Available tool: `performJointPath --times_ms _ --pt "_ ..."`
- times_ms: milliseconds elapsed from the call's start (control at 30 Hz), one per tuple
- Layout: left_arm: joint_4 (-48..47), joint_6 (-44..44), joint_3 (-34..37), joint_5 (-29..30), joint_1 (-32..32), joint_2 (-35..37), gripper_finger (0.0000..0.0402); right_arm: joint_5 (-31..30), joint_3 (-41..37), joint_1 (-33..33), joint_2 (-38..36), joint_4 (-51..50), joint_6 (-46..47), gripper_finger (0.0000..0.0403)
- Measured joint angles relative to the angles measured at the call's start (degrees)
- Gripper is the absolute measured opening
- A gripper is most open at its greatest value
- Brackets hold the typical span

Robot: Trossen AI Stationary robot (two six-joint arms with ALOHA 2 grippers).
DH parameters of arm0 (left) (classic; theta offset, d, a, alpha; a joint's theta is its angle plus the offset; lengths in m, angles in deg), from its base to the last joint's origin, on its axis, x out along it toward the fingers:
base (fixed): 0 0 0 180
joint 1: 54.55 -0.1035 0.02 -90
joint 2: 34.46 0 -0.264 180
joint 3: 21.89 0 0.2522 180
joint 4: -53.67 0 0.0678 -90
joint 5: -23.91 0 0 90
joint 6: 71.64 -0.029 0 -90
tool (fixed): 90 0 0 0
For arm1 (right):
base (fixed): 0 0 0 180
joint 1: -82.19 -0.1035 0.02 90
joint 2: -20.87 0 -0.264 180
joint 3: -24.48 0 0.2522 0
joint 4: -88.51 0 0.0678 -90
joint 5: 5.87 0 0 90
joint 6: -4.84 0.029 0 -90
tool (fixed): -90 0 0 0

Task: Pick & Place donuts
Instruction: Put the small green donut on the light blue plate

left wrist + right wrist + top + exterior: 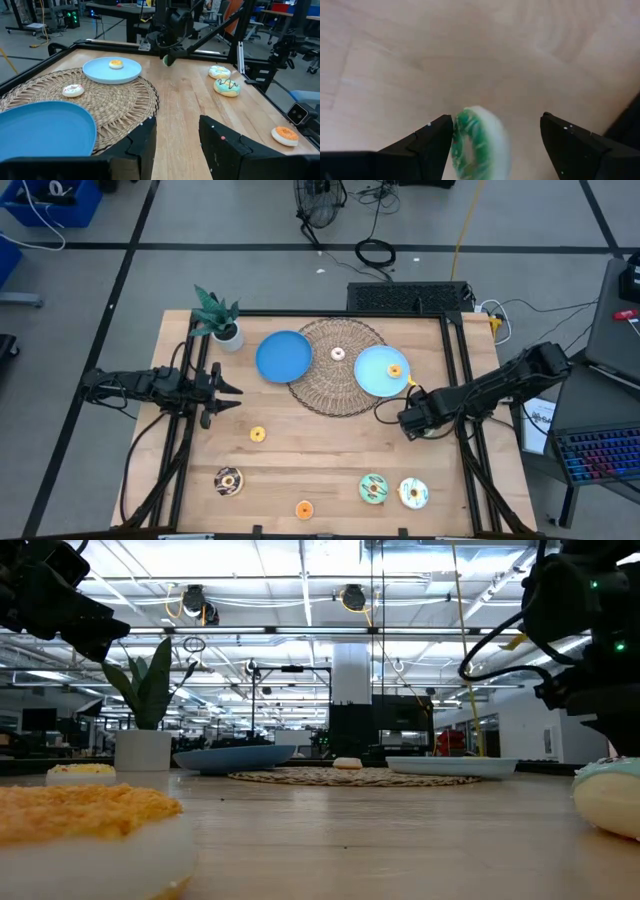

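A: Right gripper (pixel 492 145) — where, and what's it doing?
B: Over bare wood just off the right blue plate (pixel 378 372), near the wicker mat (pixel 340 365). Fingers spread wide w/ a small green donut (pixel 476 144) between them, standing on edge against one finger; can't tell if the other touches it.
A: Left gripper (pixel 222 387)?
B: Left side of the table (pixel 320 460), beside the potted plant (pixel 217 317), fingers apart, nothing in them.
A: Other donuts?
B: Orange one (pixel 394 371) on the right plate, pink one (pixel 338 354) on the mat. Yellow one (pixel 257 434) mid-table. Front row — chocolate (pixel 228 480), orange (pixel 304 508), green-frosted (pixel 373 488), white-frosted (pixel 413 493). Left blue plate (pixel 284 356) holds none.
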Motion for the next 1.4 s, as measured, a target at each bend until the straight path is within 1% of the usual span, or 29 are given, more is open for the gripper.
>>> performJointPath --times_ms 133,433,600,833,1033,1233,1400 --pt "0.0 0.0 0.0 0.0 0.0 0.0 0.015 0.3 0.0 0.0 0.1 1.0 -1.3 0.0278" --pt "0.0 0.0 0.0 0.0 0.0 0.0 0.015 0.3 0.0 0.1 0.0 -2.5 -0.9 0.0278" --pt "0.0 0.0 0.0 0.0 0.0 0.0 0.015 2.2 0.0 -0.2 0.0 -3.1 0.4 0.0278" --pt "0.0 0.0 0.0 0.0 0.0 0.0 0.015 3.1 -1.0 -0.3 0.0 -2.9 1.9 0.0278" --pt "0.0 0.0 0.0 0.0 0.0 0.0 0.015 3.3 -2.3 -0.3 -0.1 -0.5 2.0 0.0278" --pt "0.0 0.0 0.0 0.0 0.0 0.0 0.015 3.3 -2.3 -0.3 -0.1 -0.1 1.9 0.0278" --pt "0.0 0.0 0.0 0.0 0.0 0.0 0.015 4.0 -2.3 -0.3 -0.1 0.1 1.8 0.026"
